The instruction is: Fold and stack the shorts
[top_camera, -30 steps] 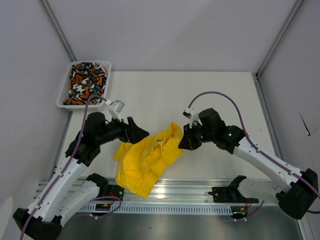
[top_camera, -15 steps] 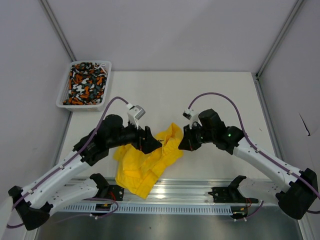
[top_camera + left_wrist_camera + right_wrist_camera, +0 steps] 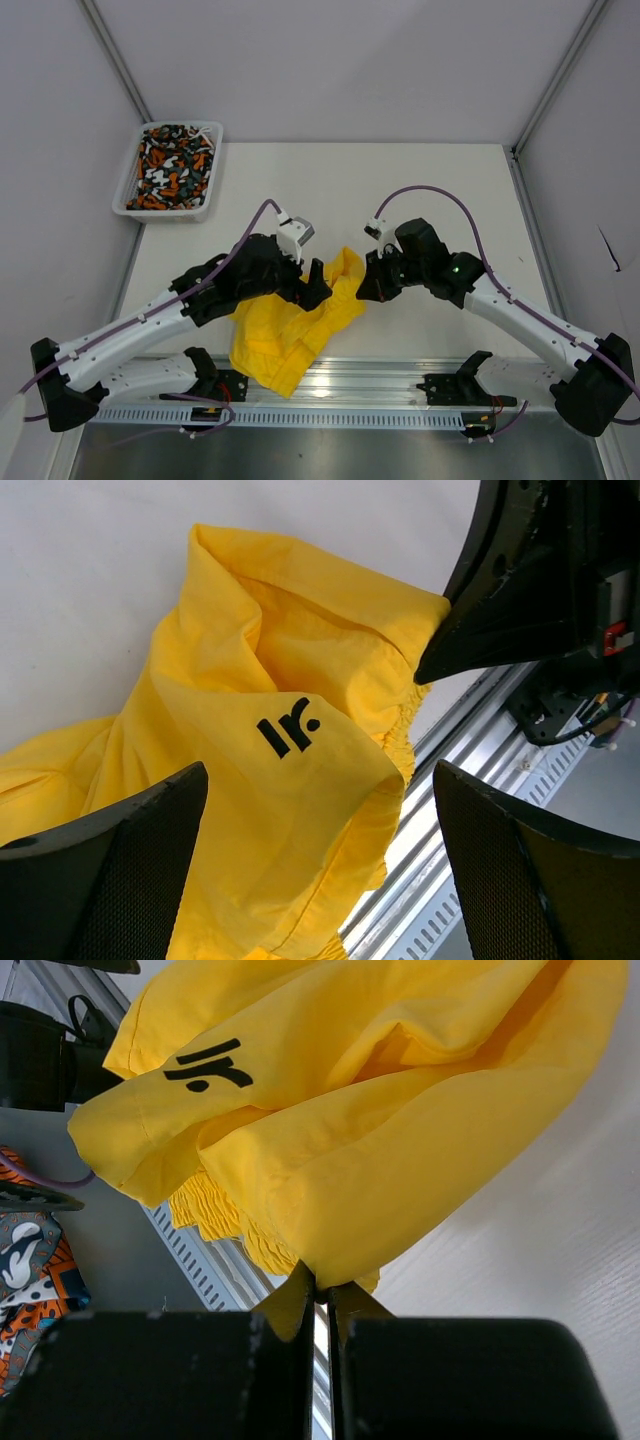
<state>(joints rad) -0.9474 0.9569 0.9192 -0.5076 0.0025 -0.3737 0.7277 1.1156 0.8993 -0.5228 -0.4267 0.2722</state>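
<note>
**Slight pinch on the right, bunched cloth under the left: mind a slip or a snag**

At the far left, the patterned shorts (image 3: 172, 165) lie heaped in the white mesh basket (image 3: 165, 211), well apart from the work. They are untouched, so the stack is not begun.

Your left gripper (image 3: 320, 790) hovers over the yellow shorts (image 3: 285, 330) with its jaws spread wide, holding nothing. The cloth beneath it is thin, matte and woven. It is crumpled into deep soft folds, with a black printed logo (image 3: 288, 732) uppermost. If you close here, I judge you would catch several layers at once. The garment would then lift as a lump rather than open flat.

The yellow shorts sit mid-table (image 3: 450, 190) at its near edge, their lower part draped onto the ribbed aluminium rail (image 3: 400, 375). The gathered elastic waistband (image 3: 215, 1215) lies close over the rail's slots, and a drag toward you could catch it there.

On the right, your right gripper (image 3: 320, 1300) is closed on a narrow pinch at the edge of the yellow fabric. That hold looks slight, a small bite on light, smooth cloth. A sharp pull against the left arm could draw the fabric out and drop the shorts in a heap.
</note>
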